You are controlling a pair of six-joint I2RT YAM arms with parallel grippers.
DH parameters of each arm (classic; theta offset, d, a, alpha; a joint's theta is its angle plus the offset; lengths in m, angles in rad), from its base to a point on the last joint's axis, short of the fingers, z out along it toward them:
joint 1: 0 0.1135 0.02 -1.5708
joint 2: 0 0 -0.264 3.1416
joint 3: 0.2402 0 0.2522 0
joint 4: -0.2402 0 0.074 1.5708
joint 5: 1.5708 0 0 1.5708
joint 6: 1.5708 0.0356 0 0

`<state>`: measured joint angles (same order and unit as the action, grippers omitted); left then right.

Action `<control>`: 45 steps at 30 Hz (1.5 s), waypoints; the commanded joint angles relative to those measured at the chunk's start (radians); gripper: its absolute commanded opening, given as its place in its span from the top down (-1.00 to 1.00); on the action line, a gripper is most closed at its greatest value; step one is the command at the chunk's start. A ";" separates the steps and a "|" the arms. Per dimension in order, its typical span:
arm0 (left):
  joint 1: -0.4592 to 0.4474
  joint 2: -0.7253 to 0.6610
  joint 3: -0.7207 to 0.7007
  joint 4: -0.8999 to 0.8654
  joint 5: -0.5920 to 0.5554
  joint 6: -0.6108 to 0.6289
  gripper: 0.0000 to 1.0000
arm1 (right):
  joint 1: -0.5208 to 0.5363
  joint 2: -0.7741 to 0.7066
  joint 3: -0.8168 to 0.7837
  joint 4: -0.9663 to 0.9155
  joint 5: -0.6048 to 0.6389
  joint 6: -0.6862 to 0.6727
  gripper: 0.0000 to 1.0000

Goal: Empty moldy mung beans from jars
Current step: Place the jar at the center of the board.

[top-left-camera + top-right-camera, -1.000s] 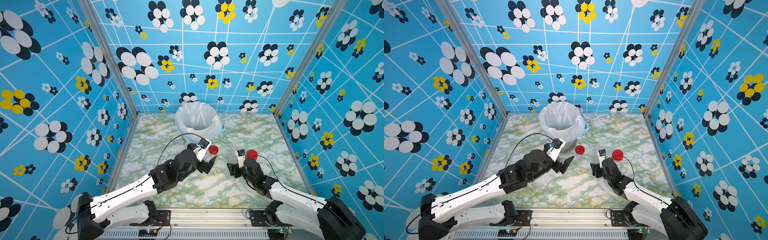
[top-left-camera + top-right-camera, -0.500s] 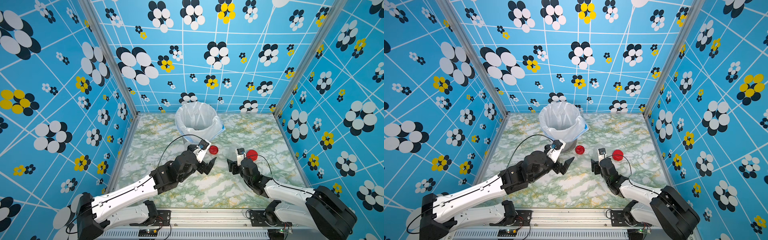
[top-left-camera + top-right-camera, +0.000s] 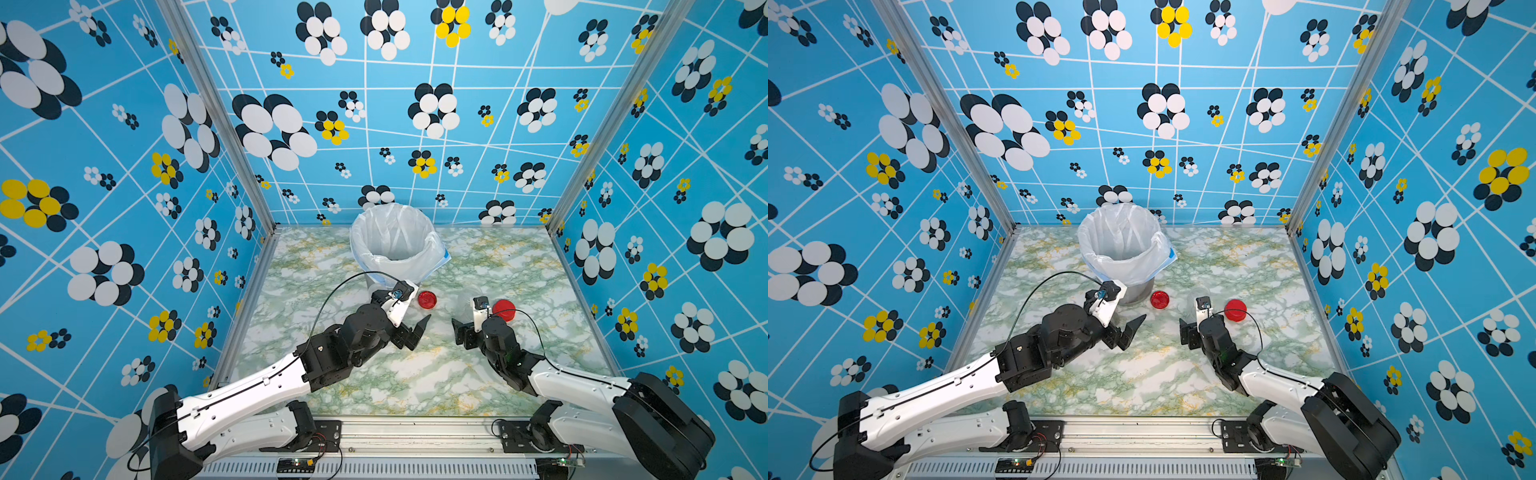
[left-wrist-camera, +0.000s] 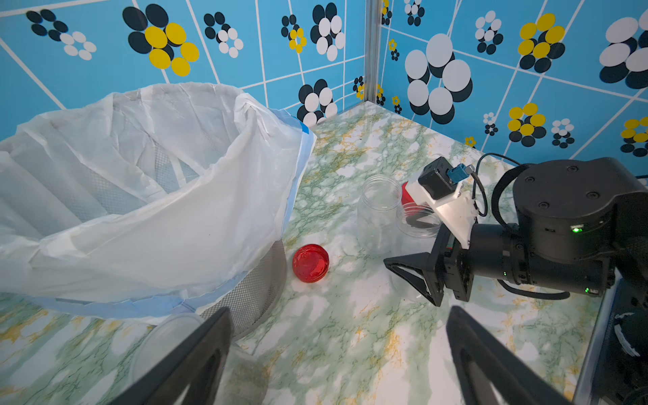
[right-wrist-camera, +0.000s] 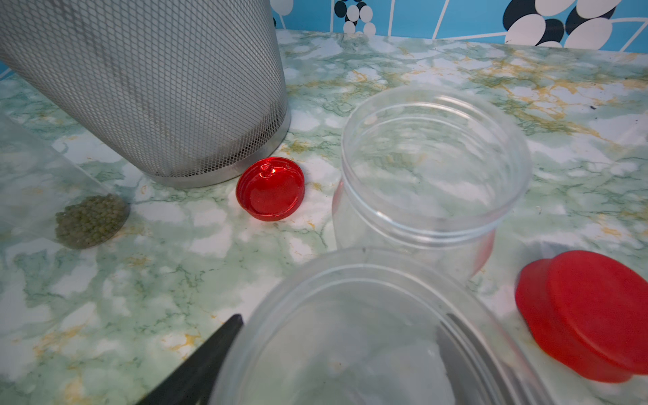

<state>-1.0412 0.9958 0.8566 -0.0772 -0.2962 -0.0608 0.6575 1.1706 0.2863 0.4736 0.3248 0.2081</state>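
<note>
My right gripper [image 5: 340, 321] is open, its jaws spread round an empty, lidless clear jar [image 5: 350, 280] that stands on the table. A second empty jar [image 5: 434, 168] stands just beyond it, also seen from the left wrist [image 4: 380, 210]. A slim clear jar with no lid holds olive mung beans [image 5: 91, 221] and sits by the bucket, beside my left gripper's finger. My left gripper [image 4: 340, 312] is open and holds nothing. In both top views the left gripper [image 3: 417, 332] and right gripper [image 3: 467, 328] face each other over the table.
A mesh bucket [image 5: 157, 87] lined with a white bag [image 3: 395, 241] stands at the back middle. A small red lid [image 3: 427, 299] lies upturned beside it. A wider red lid [image 3: 504, 309] lies right of the jars. Patterned walls close in three sides.
The right gripper's jaws have spread wider round the jar, and that arm has moved forward slightly. The left arm has stayed put.
</note>
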 commanded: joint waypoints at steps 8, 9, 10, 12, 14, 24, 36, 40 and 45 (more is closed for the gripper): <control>0.005 -0.027 -0.026 -0.036 -0.017 -0.010 -0.93 | 0.026 -0.197 0.021 -0.165 -0.050 -0.040 -0.91; 0.006 -0.026 -0.026 -0.035 -0.016 -0.008 -0.93 | 0.026 -0.214 0.026 -0.182 -0.055 -0.041 -0.91; 0.006 -0.027 -0.026 -0.035 -0.017 -0.007 -0.93 | 0.028 -0.233 0.033 -0.202 -0.059 -0.042 -0.91; 0.006 -0.025 -0.025 -0.034 -0.021 -0.004 -0.94 | 0.028 -0.264 0.050 -0.241 -0.068 -0.044 -0.90; 0.006 -0.024 -0.024 -0.039 -0.026 -0.003 -0.94 | 0.029 -0.288 0.082 -0.293 -0.080 -0.049 -0.89; 0.008 -0.077 -0.051 -0.158 -0.096 -0.053 -0.95 | 0.037 -0.297 0.350 -0.486 -0.216 -0.095 -0.84; 0.018 -0.351 -0.328 -0.151 -0.209 -0.158 -0.99 | 0.222 -0.065 0.587 -0.434 -0.307 -0.099 -0.85; 0.054 -0.373 -0.412 -0.093 -0.184 -0.167 -0.99 | 0.225 0.003 0.604 -0.386 -0.337 -0.056 -0.85; 0.198 -0.333 -0.537 0.109 -0.002 -0.150 -0.99 | 0.224 0.010 0.585 -0.318 -0.320 -0.001 -0.88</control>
<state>-0.9085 0.6437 0.3702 -0.1223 -0.4053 -0.1989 0.8768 1.2045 0.8646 0.0708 0.0097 0.1566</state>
